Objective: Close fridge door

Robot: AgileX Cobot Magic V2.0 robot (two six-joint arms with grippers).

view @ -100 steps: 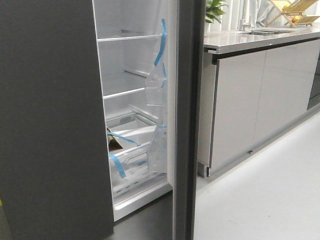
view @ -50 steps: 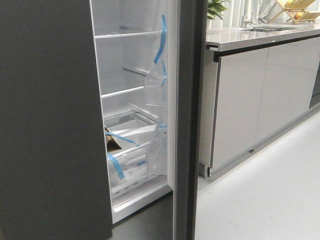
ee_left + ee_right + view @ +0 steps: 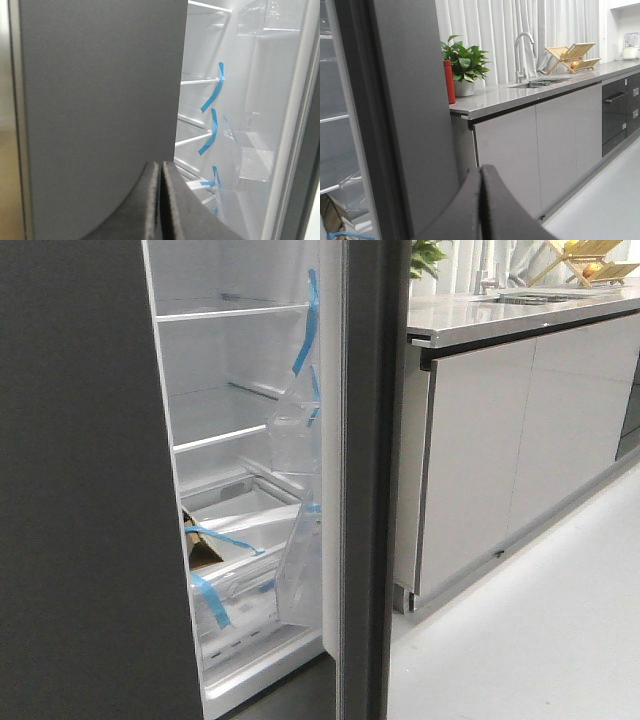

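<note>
The fridge door [image 3: 366,480] stands open, seen edge-on as a tall dark grey slab in the middle of the front view. Its white lining carries clear bins [image 3: 300,575] with blue tape [image 3: 305,325]. The door's outer face [image 3: 415,100] fills the near side of the right wrist view. My right gripper [image 3: 481,172] is shut and empty, close in front of that face. My left gripper [image 3: 160,167] is shut and empty, in front of the other dark grey panel [image 3: 100,100], beside the open compartment. Neither gripper shows in the front view.
The other dark grey fridge panel [image 3: 80,490] fills the left. Inside are white shelves [image 3: 230,430] and drawers with tape. To the right stand glossy light grey cabinets [image 3: 470,450] under a counter [image 3: 520,315] with a sink, plant [image 3: 465,62] and wooden rack. The light floor [image 3: 540,630] lies at lower right.
The front view has shifted: the left panel's edge, the shelves and the bins sit further left in the frame, and more of the compartment shows. The door's edge moved only slightly left.
</note>
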